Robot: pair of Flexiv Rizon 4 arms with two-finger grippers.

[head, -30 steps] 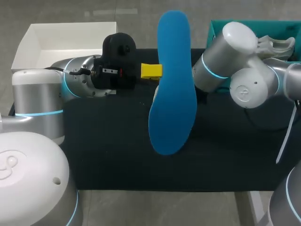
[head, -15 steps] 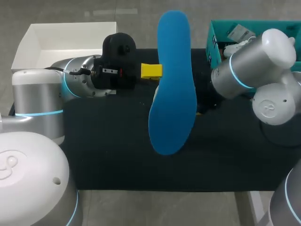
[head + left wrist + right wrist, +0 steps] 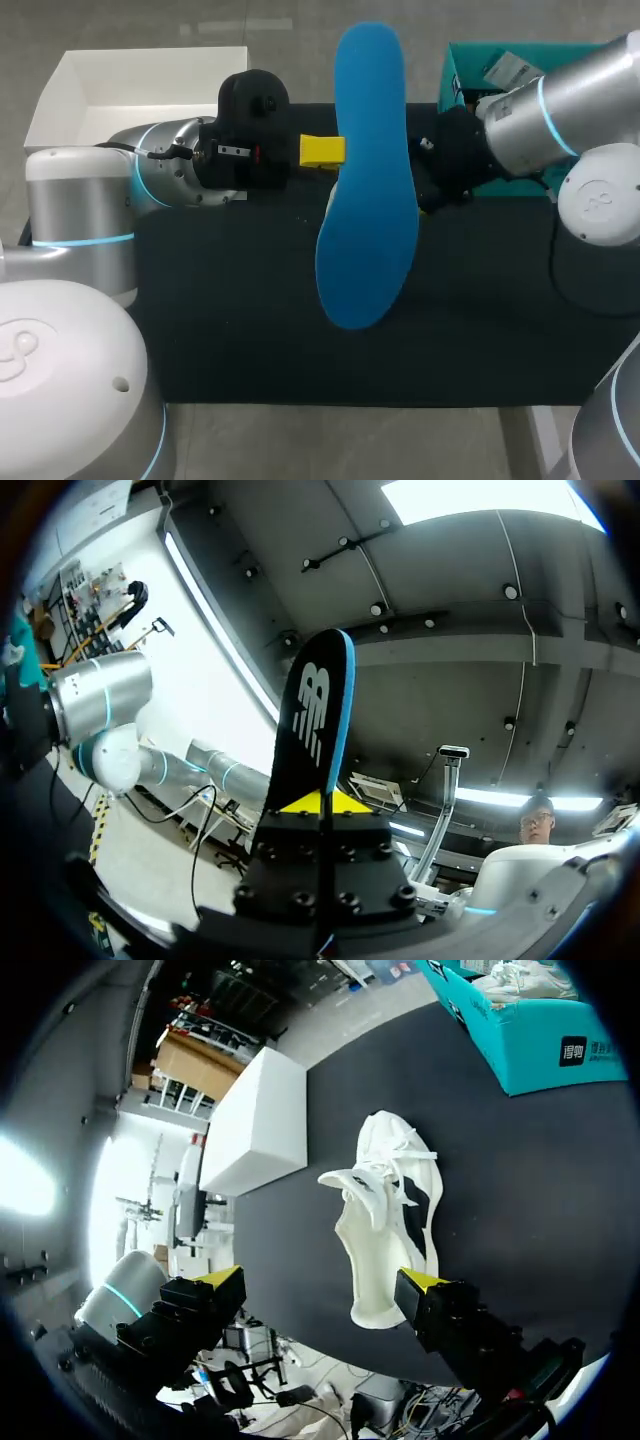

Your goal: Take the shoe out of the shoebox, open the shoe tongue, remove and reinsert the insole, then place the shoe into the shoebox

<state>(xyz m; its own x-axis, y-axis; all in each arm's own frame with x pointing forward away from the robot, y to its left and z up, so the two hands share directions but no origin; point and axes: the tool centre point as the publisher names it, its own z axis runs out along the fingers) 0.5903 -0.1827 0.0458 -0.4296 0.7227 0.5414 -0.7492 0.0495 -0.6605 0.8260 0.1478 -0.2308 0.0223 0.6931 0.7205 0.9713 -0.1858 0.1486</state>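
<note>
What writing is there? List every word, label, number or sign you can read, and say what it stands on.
On the insole, dark underside: a white logo mark only, no plain word.
On the shoebox, teal side: a black label with white print, too small to read.
On a tag inside the shoebox: print too blurred to read.
No number or sign can be read anywhere else.

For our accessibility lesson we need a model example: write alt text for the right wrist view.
A white shoe lies on the black mat, tongue lifted, just ahead of the open right gripper. A white box and a teal shoebox stand beyond it.
</note>
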